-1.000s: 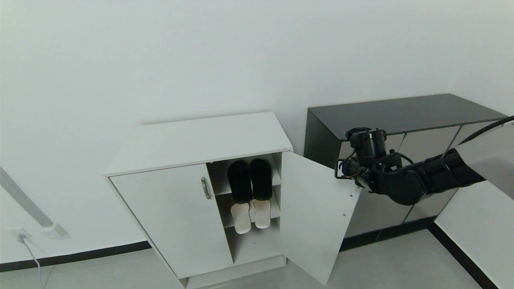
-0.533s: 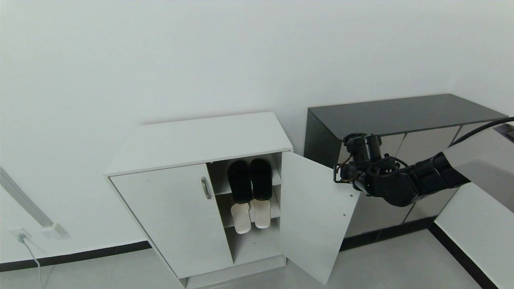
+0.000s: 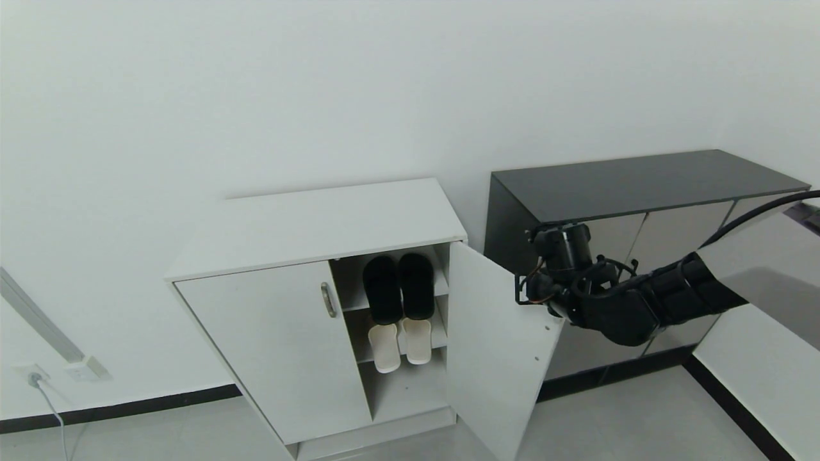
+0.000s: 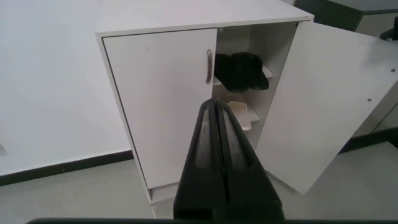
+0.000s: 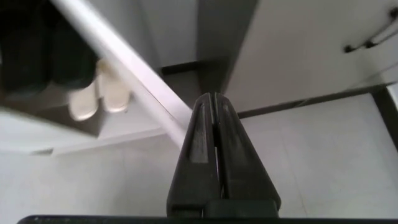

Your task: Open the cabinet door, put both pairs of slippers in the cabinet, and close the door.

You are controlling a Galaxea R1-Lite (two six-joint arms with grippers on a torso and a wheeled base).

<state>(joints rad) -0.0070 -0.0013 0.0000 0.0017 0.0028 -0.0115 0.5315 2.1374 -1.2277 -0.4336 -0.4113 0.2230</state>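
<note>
A plain white wall (image 3: 320, 96) meets a pale grey floor (image 3: 615, 416) along a black skirting strip (image 3: 115, 410), with a dark sideboard (image 3: 640, 176) on the right and a socket (image 3: 32, 373) with its cable (image 3: 56, 419) low on the left.

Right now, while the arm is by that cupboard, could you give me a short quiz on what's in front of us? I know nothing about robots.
1. True or false: the black slippers and the white slippers both lie inside the cabinet.
2. Which pair sits on the higher shelf?
A. the black pair
B. the white pair
C. both share one shelf
3. Fill the gap: the door standing open is the cabinet's ____ one (left or right, seen from the robot's head).

Key: 1 true; 2 A; 3 right.
</note>
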